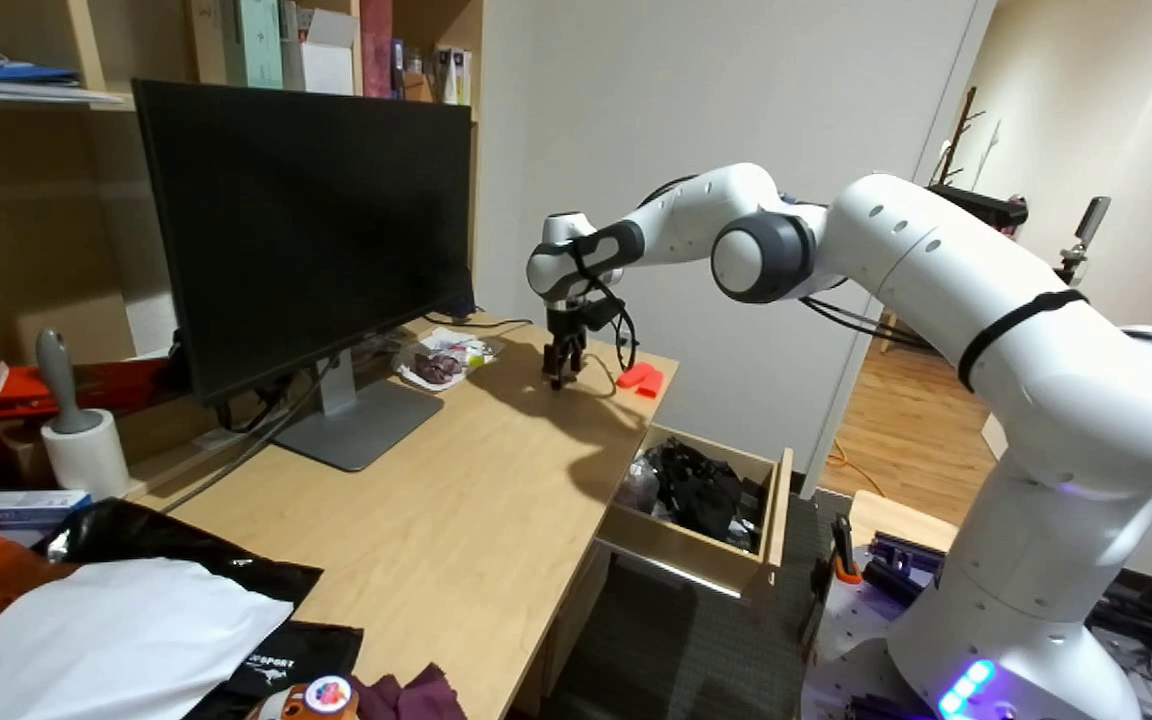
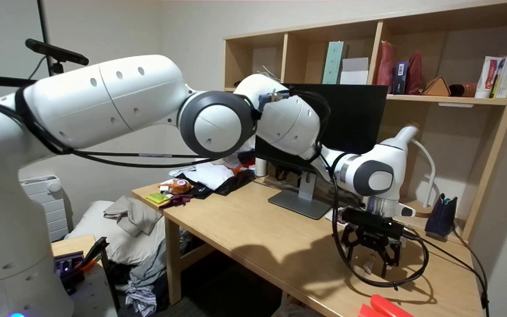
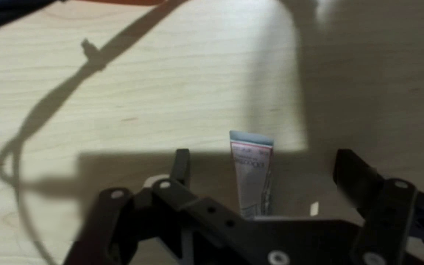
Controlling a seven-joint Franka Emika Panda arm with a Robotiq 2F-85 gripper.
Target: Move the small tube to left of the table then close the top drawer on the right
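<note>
The small tube is pale pink with a grey-blue crimped end. It lies on the table [image 1: 456,510] and shows in the wrist view [image 3: 252,169] and in an exterior view [image 2: 369,265]. My gripper [image 3: 263,162] is open, pointing down, with one finger on each side of the tube and a gap on both sides. The tube's lower end is hidden behind the gripper in the wrist view. The gripper also shows low over the table's far end in both exterior views [image 1: 560,380] [image 2: 370,262]. The top drawer [image 1: 781,515] stands pulled out, with black items inside.
Red objects [image 1: 642,379] lie at the table edge near the gripper. A monitor [image 1: 316,230] stands on the table, with a plate of small items [image 1: 443,358] beside it. Bags [image 1: 136,630] cover the table's opposite end. A cable loop hangs around the gripper.
</note>
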